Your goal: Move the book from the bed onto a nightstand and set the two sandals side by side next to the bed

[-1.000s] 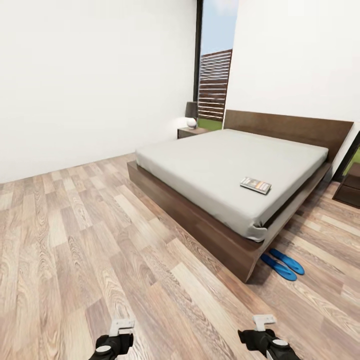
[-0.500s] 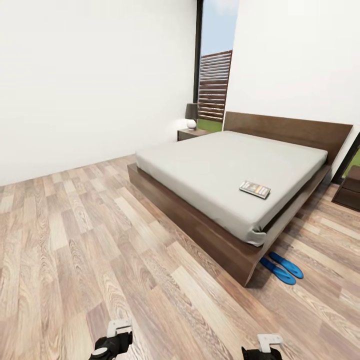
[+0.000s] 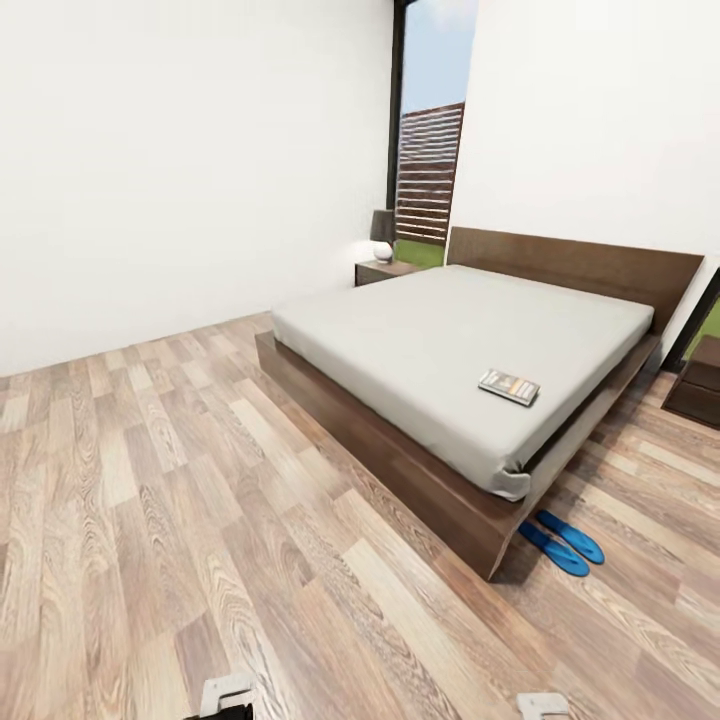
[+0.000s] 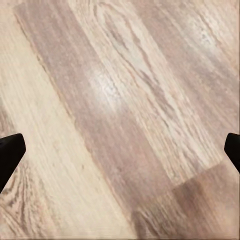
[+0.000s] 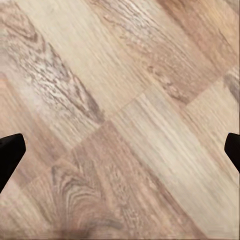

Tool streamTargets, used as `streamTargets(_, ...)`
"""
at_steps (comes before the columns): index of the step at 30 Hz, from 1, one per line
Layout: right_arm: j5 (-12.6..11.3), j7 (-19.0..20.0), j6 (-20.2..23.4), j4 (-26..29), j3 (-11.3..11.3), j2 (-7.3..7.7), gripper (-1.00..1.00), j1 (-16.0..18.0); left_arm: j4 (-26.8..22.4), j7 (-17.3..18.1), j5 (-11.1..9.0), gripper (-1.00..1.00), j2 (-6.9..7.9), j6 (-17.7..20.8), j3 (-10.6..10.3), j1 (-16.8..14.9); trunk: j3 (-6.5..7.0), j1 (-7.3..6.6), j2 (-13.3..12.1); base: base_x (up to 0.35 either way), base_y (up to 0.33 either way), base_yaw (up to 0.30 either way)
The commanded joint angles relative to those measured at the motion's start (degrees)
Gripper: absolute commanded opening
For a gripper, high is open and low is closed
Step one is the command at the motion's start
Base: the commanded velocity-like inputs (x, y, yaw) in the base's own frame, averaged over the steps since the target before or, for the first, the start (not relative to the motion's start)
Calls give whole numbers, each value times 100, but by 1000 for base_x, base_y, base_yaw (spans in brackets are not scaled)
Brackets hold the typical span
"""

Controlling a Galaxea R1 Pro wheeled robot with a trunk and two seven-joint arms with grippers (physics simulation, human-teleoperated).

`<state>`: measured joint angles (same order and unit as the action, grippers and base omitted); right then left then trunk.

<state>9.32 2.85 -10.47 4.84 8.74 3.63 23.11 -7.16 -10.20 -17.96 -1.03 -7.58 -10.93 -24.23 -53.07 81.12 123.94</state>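
Note:
The bed [image 3: 440, 330], a grey mattress on a dark wood frame, stands ahead to the right in the head view. The book [image 3: 509, 387] lies flat on the mattress near its near right corner. The two blue sandals [image 3: 563, 542] lie close together on the floor beside that corner. A nightstand [image 3: 384, 270] stands at the far side of the headboard, and another nightstand [image 3: 700, 380] is cut off by the right edge. My left gripper [image 4: 120, 155] and right gripper [image 5: 120, 152] hang open over bare floor planks, far from the bed, with nothing between their fingers.
A lamp [image 3: 383, 232] sits on the far nightstand. White walls close the room at left and behind the headboard, with a tall window [image 3: 430, 150] between them. Wood-plank floor [image 3: 150, 500] stretches wide to the left of the bed.
The whole head view has shifted slightly, so the camera moved. Both arms have dropped toward the bottom edge of the view. Book and sandals lie as before.

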Motion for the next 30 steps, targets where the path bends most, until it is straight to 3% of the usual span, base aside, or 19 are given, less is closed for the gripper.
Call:
streamTargets(1,54,22,-15,-272,51,-10,100,3,30,-25,-57,100,-4,-21,-50,-3,14,-24,-40,0,0,0)
streamTargets(7,51,26,-6,-678,45,-54,100,-41,65,-25,-174,100,-20,-24,-52,-3,122,-155,-280,0,0,0)
streamTargets(9,46,30,-4,-746,48,-156,100,-62,72,-25,-232,100,-1,-24,-53,-3,158,-199,-361,0,0,0)
streamTargets(12,39,31,-9,-750,54,-180,100,-66,73,-25,-249,100,14,-24,-54,-3,212,-265,-481,0,0,0)
streamTargets(30,36,31,-16,-755,58,-207,100,-69,65,-25,-252,100,-11,-24,-55,-3,535,-661,-1203,0,0,0)
